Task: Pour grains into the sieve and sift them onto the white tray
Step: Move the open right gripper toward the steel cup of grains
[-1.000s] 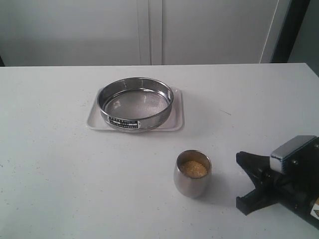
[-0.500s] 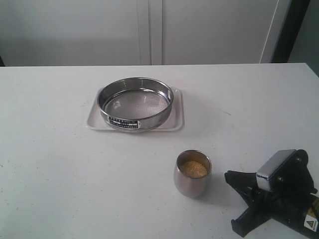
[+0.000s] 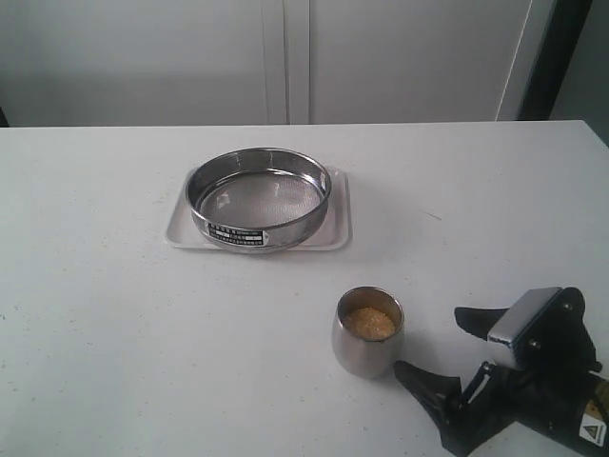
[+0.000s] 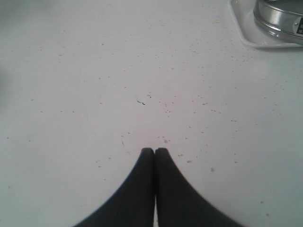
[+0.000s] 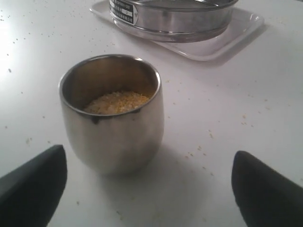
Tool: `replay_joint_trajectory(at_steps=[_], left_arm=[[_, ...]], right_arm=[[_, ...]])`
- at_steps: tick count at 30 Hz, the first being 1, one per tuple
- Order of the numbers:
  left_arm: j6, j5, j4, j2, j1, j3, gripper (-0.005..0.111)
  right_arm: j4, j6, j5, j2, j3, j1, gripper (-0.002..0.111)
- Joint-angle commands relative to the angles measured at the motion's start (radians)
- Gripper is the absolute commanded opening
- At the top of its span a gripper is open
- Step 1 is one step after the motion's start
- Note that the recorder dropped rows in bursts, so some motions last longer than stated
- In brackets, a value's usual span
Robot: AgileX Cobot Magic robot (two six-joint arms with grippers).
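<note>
Fingers of the left arm (image 4: 142,189) are pressing together, clenched on nothing, over bare surface (image 3: 114,314), with the sieve (image 3: 260,198) sitting inside the tray (image 3: 338,224) nearby. Right of centre, grains (image 3: 369,323) are lying in a steel cup (image 3: 367,352), well apart from the sieve. Just right of the cup, the right fingers (image 3: 423,383) are standing spread wide, released, pointing at it without touching.

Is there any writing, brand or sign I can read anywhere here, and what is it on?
Black label on the side of the sieve: white print, too small and blurred to read.
Sticker on the right arm: a warning triangle, no legible words.
Cup and tray: no writing visible.
</note>
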Motion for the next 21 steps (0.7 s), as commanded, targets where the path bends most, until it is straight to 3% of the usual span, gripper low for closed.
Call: replay_joint_trajectory(at_steps=[1,6,11,21], left_arm=[[0.000,-0.001,-0.007,-0.004,0.002,0.004,0.000],[0.000,-0.001,-0.007,-0.004,0.002,0.004,0.000],[0.000,-0.001,-0.007,-0.004,0.002,0.004,0.000],[0.000,-0.001,-0.007,-0.004,0.002,0.004,0.000]], right_arm=[[-0.058,0.026,-0.016,0.001,-0.012,-0.011,0.090],[-0.075,0.035,-0.016,0.008,-0.016,-0.009,0.090],[-0.123,0.069,-0.016,0.059,-0.068,0.029,0.099],[-0.157,0.094,-0.016,0.133,-0.132,0.029,0.099]])
